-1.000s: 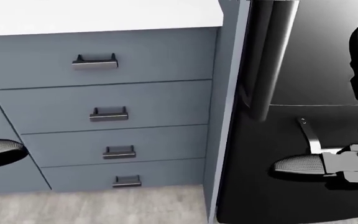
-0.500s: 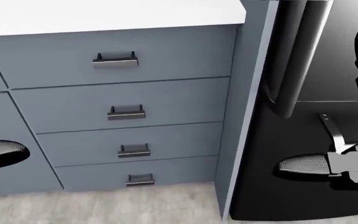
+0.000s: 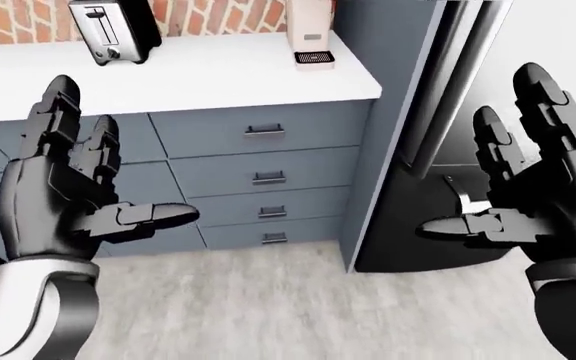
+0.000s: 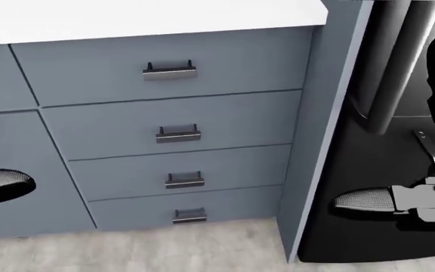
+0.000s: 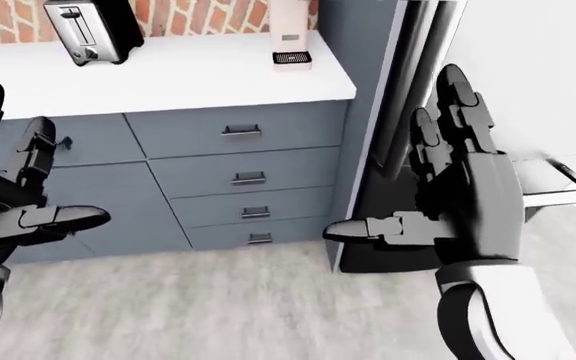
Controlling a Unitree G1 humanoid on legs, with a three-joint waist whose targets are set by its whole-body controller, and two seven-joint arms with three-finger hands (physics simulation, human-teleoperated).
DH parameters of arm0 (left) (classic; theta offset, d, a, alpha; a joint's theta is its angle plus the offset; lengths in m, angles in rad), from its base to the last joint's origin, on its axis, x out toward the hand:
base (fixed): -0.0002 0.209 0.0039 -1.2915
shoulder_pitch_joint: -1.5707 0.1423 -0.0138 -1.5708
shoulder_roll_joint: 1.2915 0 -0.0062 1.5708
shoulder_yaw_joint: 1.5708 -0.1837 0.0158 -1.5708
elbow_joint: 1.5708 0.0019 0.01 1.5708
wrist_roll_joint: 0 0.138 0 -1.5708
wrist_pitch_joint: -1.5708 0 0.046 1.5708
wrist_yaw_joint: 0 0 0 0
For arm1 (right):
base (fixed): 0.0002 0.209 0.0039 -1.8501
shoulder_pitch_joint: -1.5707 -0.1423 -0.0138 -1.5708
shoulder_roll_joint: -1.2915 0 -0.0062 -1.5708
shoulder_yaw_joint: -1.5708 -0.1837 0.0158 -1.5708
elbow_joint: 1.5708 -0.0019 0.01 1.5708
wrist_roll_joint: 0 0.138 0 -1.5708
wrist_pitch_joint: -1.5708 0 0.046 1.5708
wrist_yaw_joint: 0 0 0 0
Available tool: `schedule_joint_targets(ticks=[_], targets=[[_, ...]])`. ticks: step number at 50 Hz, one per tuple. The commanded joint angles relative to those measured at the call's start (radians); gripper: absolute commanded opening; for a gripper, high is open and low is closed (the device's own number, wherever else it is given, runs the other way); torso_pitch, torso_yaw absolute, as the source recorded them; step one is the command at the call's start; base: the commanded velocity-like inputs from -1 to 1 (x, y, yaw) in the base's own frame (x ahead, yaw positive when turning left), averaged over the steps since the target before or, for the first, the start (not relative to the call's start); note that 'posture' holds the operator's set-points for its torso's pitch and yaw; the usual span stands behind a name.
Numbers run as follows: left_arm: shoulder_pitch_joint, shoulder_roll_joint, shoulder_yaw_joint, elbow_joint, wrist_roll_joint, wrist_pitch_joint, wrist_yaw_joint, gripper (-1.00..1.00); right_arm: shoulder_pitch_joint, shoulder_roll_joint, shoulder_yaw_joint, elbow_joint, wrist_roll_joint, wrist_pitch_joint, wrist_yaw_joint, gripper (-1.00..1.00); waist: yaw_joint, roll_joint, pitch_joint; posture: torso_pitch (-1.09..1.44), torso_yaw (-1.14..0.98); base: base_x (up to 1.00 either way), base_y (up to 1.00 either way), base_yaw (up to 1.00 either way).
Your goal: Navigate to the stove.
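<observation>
Drawers, a grey side panel and part of the dark fridge lie between each open robot hand (image 3: 78, 195).

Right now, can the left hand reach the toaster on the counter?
Probably not. The left hand hangs open, well short of the counter edge; the toaster stands at the far wall. Nothing blocks the way, but it would likely need a step closer.

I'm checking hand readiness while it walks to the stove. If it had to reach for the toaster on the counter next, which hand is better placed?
Left, probably. The toaster sits at the top left of the left-eye view, above the open left hand. The open right hand is raised before the dark fridge, across the drawers. No stove shows.
</observation>
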Motion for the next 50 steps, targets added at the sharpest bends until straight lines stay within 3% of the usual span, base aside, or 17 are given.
schedule_joint_targets(ticks=[1,3,10,14,15,17,22,24,26,27,36,39,40,41,44,48,50], targets=[[-0.013,0.008,0.012,-0.013,0.004,-0.023,0.004,1.00,-0.012,-0.008,-0.007,-0.019,-0.008,-0.021,0.006,1.00,0.000,0.011,-0.022,0.00,0.00,0.00,0.23,0.00],[-0.013,0.008,0.010,-0.011,0.005,-0.024,0.004,1.00,-0.012,-0.006,-0.009,-0.019,-0.008,-0.020,0.008,1.00,0.004,-0.004,-0.003,0.00,0.00,0.00,0.23,0.00],[-0.011,0.006,0.004,-0.010,0.013,-0.027,0.000,1.00,-0.015,-0.001,-0.010,-0.019,-0.012,-0.013,0.010,1.00,0.004,-0.073,-0.005,0.00,0.00,0.00,0.23,0.00],[-0.017,0.006,0.004,-0.007,0.016,-0.024,0.002,1.00,-0.019,0.016,-0.016,-0.019,-0.026,0.001,0.025,1.00,0.006,-0.141,-0.008,0.00,0.00,0.00,0.23,0.00],[-0.016,0.005,0.002,-0.009,0.018,-0.025,0.001,1.00,-0.017,0.020,-0.014,-0.019,-0.034,0.001,0.030,1.00,-0.005,-0.109,-0.009,0.00,0.00,0.00,0.23,0.00],[-0.013,0.003,-0.002,-0.008,0.024,-0.028,-0.003,1.00,-0.014,0.036,-0.013,-0.019,-0.057,0.006,0.048,1.00,0.003,-0.129,-0.013,0.00,0.00,0.00,0.23,0.00],[-0.013,-0.001,-0.007,-0.005,0.033,-0.031,-0.007,1.00,-0.019,0.051,-0.017,-0.019,-0.076,0.018,0.065,1.00,0.003,-0.083,-0.003,0.00,0.00,0.00,0.22,0.00],[-0.014,-0.003,-0.004,-0.007,0.032,-0.027,-0.009,1.00,-0.017,0.054,-0.016,-0.019,-0.081,0.017,0.070,1.00,-0.001,-0.048,-0.002,0.00,0.00,0.00,0.23,0.00],[-0.012,-0.005,-0.004,-0.008,0.033,-0.028,-0.009,1.00,-0.014,0.062,-0.015,-0.019,-0.096,0.017,0.079,1.00,-0.002,0.027,-0.025,0.00,0.00,0.00,0.23,0.00],[-0.012,-0.006,-0.007,-0.009,0.036,-0.028,-0.010,1.00,-0.016,0.061,-0.017,-0.019,-0.092,0.018,0.078,1.00,0.003,-0.001,-0.023,0.00,0.00,0.00,0.23,0.00],[-0.008,-0.007,-0.001,-0.012,0.034,-0.026,-0.014,1.00,-0.009,0.064,-0.019,-0.019,-0.096,0.017,0.080,1.00,0.005,-0.080,-0.002,0.00,0.00,0.00,0.23,0.00],[-0.004,-0.009,-0.004,-0.009,0.041,-0.032,-0.018,1.00,-0.006,0.061,-0.025,-0.019,-0.087,0.014,0.076,1.00,0.004,-0.150,-0.018,0.00,0.00,0.00,0.23,0.00],[-0.005,-0.009,-0.002,-0.011,0.040,-0.028,-0.017,1.00,-0.006,0.060,-0.026,-0.019,-0.086,0.014,0.075,1.00,-0.007,-0.109,-0.007,0.00,0.00,0.00,0.23,0.00],[-0.007,-0.010,-0.001,-0.011,0.037,-0.026,-0.016,1.00,-0.004,0.062,-0.025,-0.019,-0.089,0.013,0.077,1.00,0.001,-0.124,-0.008,0.00,0.00,0.00,0.23,0.00],[-0.005,-0.009,0.001,-0.011,0.041,-0.028,-0.021,1.00,-0.004,0.067,-0.021,-0.019,-0.100,0.014,0.083,1.00,0.001,-0.116,-0.019,0.00,0.00,0.00,0.23,0.00],[-0.002,-0.013,0.001,-0.017,0.040,-0.028,-0.020,1.00,0.002,0.080,-0.016,-0.019,-0.117,0.009,0.097,1.00,0.000,-0.070,0.001,0.00,0.00,0.00,0.23,0.00],[-0.002,-0.014,-0.001,-0.012,0.043,-0.033,-0.021,1.00,0.004,0.084,-0.015,-0.019,-0.125,0.008,0.104,1.00,-0.004,-0.023,-0.005,0.00,0.00,0.00,0.22,0.00]])
